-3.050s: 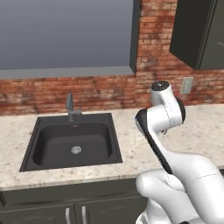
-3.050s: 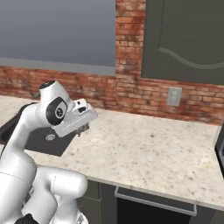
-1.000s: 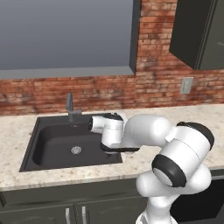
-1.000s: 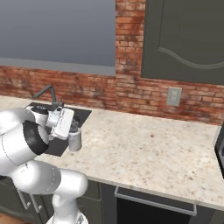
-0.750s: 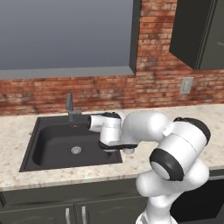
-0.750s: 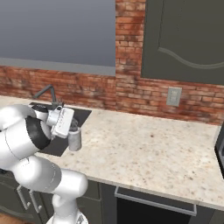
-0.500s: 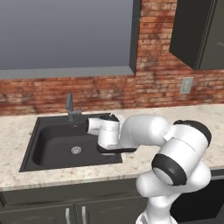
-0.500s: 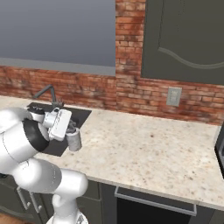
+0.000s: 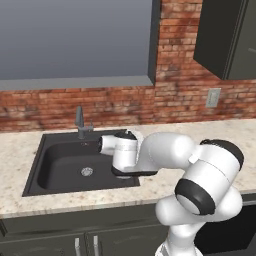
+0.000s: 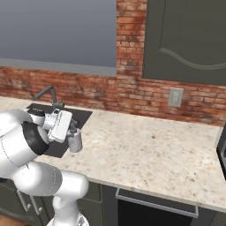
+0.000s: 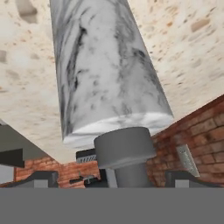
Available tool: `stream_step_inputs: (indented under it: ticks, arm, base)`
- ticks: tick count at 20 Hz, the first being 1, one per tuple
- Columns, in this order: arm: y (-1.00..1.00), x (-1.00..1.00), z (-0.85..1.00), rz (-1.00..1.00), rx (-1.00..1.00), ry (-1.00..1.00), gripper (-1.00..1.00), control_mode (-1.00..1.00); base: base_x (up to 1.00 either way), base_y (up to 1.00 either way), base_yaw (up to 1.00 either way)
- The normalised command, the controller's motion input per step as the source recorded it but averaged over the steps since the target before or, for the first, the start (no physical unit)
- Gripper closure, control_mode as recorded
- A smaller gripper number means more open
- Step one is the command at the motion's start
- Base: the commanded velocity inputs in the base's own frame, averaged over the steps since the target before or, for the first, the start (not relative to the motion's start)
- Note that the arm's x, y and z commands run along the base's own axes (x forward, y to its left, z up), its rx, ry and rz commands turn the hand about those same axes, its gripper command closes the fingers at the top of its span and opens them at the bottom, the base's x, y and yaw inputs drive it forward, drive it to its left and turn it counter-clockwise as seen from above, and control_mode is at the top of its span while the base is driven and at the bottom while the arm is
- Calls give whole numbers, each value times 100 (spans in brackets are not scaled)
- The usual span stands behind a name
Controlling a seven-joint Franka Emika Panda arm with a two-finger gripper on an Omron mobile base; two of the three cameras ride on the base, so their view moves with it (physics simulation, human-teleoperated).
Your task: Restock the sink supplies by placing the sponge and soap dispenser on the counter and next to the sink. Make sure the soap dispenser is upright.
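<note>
The soap dispenser (image 10: 75,142), a whitish-grey marbled bottle with a dark grey pump head, stands upright on the beige counter (image 10: 145,145) just right of the black sink (image 9: 60,167). My gripper (image 10: 72,129) reaches in from the sink side at pump height. In the hand view the dispenser (image 11: 105,65) lies along the middle. My gripper (image 11: 113,179) is open there, and its fingertips (image 11: 41,179) stand wide of the pump neck on both sides without touching it. The sponge is out of view.
The grey faucet (image 9: 80,120) rises behind the sink against the brick wall. A wall socket (image 10: 175,98) sits above the counter further right. A dark upper cabinet (image 10: 185,39) hangs over it. My arm's bulk arches over the sink's right edge (image 9: 165,155).
The arm swung down from the right to the sink's edge. In the last half second the jaws opened and let go of the dispenser, which stands on the counter.
</note>
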Motion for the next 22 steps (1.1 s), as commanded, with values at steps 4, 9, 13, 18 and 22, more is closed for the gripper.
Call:
stream_step_inputs:
  ticks: [4, 9, 13, 18, 22]
  arm:
    - [29, 0, 17, 0, 0, 0, -100, -100]
    - [36, -4, 42, 0, 0, -1, -100, -100]
    - [11, -38, 67, 0, 0, -9, -100, -100]
    - [-4, -92, 56, 0, 3, -32, -100, -100]
    - [-58, -100, 20, -3, 38, -44, -100, -100]
  base:
    - [0, 0, 0]
    - [0, 0, 0]
    - [0, 0, 0]
    - [0, 0, 0]
    - [0, 0, 0]
